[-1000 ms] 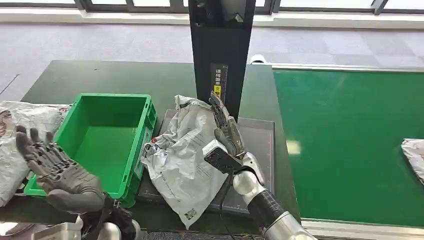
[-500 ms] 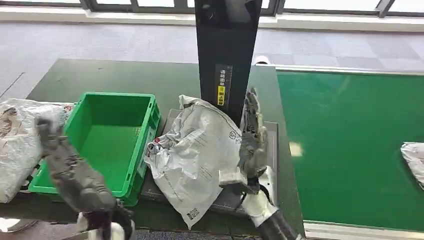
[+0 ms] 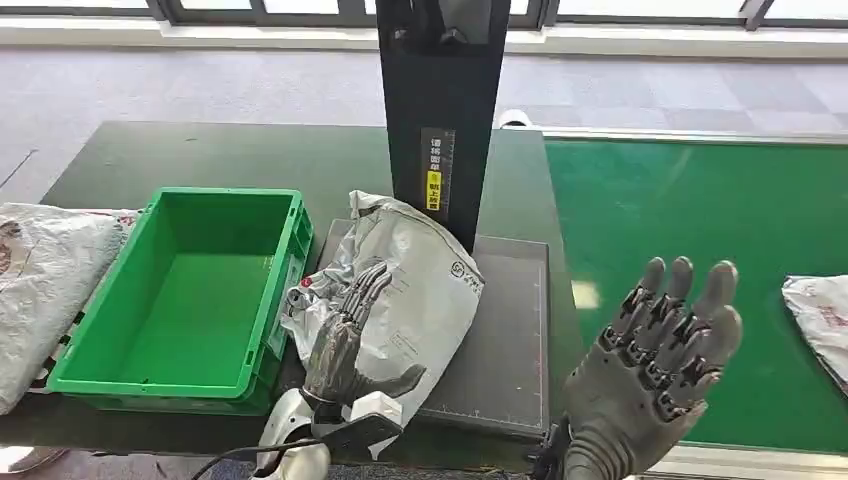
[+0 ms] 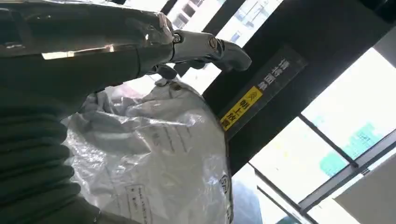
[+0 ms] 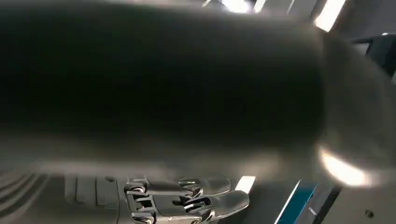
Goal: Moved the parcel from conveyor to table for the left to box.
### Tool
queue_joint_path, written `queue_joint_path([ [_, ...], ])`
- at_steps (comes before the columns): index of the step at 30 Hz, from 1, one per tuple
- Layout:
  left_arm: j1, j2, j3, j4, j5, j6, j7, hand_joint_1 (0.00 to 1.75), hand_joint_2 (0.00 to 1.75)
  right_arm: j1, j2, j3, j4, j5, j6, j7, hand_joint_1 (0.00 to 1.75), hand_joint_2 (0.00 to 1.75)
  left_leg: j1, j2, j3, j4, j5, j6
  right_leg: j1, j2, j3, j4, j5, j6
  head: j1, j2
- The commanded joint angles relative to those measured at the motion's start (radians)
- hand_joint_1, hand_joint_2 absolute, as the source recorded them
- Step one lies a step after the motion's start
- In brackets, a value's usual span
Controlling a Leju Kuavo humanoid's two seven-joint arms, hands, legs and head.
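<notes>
A crumpled grey-white parcel (image 3: 425,285) lies on the dark pad (image 3: 505,350) of the table, leaning against the green crate (image 3: 190,290). My left hand (image 3: 345,340) lies on the parcel's near left part with its fingers stretched out and apart, not closed around it. In the left wrist view the fingers (image 4: 205,44) reach out above the parcel (image 4: 154,154). My right hand (image 3: 665,365) is raised off to the right over the table's edge by the conveyor, fingers spread and holding nothing. The right wrist view is blurred, with its fingers (image 5: 187,200) extended.
A black post (image 3: 440,110) with a yellow label stands right behind the parcel. The crate is empty. A heap of grey parcels (image 3: 40,280) lies left of the crate. Another parcel (image 3: 820,320) sits on the green conveyor (image 3: 700,230) at the right edge.
My right hand left the parcel's right side and swung out to the right, now raised and spread. My left hand crossed from beside the crate onto the parcel.
</notes>
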State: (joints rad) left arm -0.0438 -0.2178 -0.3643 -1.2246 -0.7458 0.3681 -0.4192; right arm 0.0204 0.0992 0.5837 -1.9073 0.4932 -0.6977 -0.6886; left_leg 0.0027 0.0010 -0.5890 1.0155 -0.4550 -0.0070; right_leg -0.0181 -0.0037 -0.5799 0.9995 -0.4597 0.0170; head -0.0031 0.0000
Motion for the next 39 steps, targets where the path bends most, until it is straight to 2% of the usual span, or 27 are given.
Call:
queue_joint_path([
  [1, -0.094, 0.029, -0.046, 0.265, -0.14, -0.022, 0.087, 0.0, 1.75, -0.011, -0.043, -0.029, -0.066, -0.024, 0.0, -0.01, 0.0, 1.75, 0.001, -0.003, 0.002, -0.002, 0.001, 0.0, 0.001, -0.003, 0.003, -0.002, 0.0, -0.001, 0.0, 0.0],
  [8, -0.115, 0.022, -0.047, 0.353, -0.26, -0.002, 0.128, 0.0, 1.75, -0.075, -0.039, -0.028, -0.015, -0.076, 0.0, -0.01, 0.0, 1.75, 0.001, -0.001, 0.002, -0.002, 0.001, 0.0, 0.001, 0.0, 0.003, -0.003, 0.001, -0.001, 0.0, 0.0],
  [17, -0.167, -0.004, -0.005, 0.432, -0.333, 0.039, 0.185, 0.0, 1.75, -0.093, -0.018, -0.022, 0.011, -0.056, 0.0, -0.01, 0.0, 1.75, 0.001, 0.0, 0.002, -0.002, 0.001, 0.0, 0.001, 0.0, 0.003, -0.002, 0.001, -0.001, 0.0, 0.0],
  [24, -0.167, -0.007, 0.005, 0.43, -0.328, 0.054, 0.18, 0.0, 1.75, -0.096, -0.015, -0.023, 0.015, -0.057, 0.0, -0.01, 0.0, 1.75, 0.001, 0.0, 0.002, -0.002, 0.001, 0.0, 0.001, 0.001, 0.003, -0.002, 0.001, -0.001, 0.0, 0.0],
  [25, -0.167, -0.007, 0.005, 0.43, -0.328, 0.054, 0.18, 0.1, 1.75, -0.096, -0.015, -0.023, 0.015, -0.057, 0.0, -0.01, 0.0, 1.75, 0.001, 0.0, 0.003, -0.004, 0.002, 0.0, 0.002, 0.001, 0.004, -0.004, 0.002, -0.002, 0.0, 0.0],
  [26, -0.158, -0.012, 0.031, 0.407, -0.293, 0.085, 0.146, 1.75, 1.75, -0.095, -0.013, -0.023, 0.019, -0.058, 0.0, -0.01, 0.0, 1.75, 0.001, 0.0, 0.003, -0.003, 0.001, -0.001, 0.002, 0.001, 0.004, -0.003, 0.002, -0.002, 0.0, 0.0],
  [28, -0.151, -0.013, 0.052, 0.384, -0.264, 0.101, 0.125, 1.75, 1.75, -0.096, -0.01, -0.022, 0.024, -0.06, 0.0, -0.01, 0.0, 1.75, 0.001, 0.0, 0.002, -0.002, 0.0, 0.0, 0.001, 0.001, 0.003, -0.002, 0.001, -0.001, 0.0, 0.0],
  [30, -0.118, -0.01, 0.103, 0.295, -0.158, 0.134, 0.052, 1.75, 1.75, -0.11, -0.016, -0.016, 0.052, -0.079, 0.0, -0.01, 0.0, 1.75, 0.001, 0.001, 0.001, -0.001, 0.0, 0.0, 0.001, 0.002, 0.002, -0.001, 0.001, -0.001, 0.0, 0.0],
  [39, -0.093, 0.003, 0.107, 0.241, -0.145, 0.114, 0.047, 1.75, 1.75, -0.121, -0.028, -0.009, 0.061, -0.102, 0.0, -0.01, 0.0, 1.75, 0.001, 0.002, 0.003, -0.003, 0.0, 0.0, 0.001, 0.002, 0.003, -0.002, 0.001, -0.002, 0.0, 0.0],
])
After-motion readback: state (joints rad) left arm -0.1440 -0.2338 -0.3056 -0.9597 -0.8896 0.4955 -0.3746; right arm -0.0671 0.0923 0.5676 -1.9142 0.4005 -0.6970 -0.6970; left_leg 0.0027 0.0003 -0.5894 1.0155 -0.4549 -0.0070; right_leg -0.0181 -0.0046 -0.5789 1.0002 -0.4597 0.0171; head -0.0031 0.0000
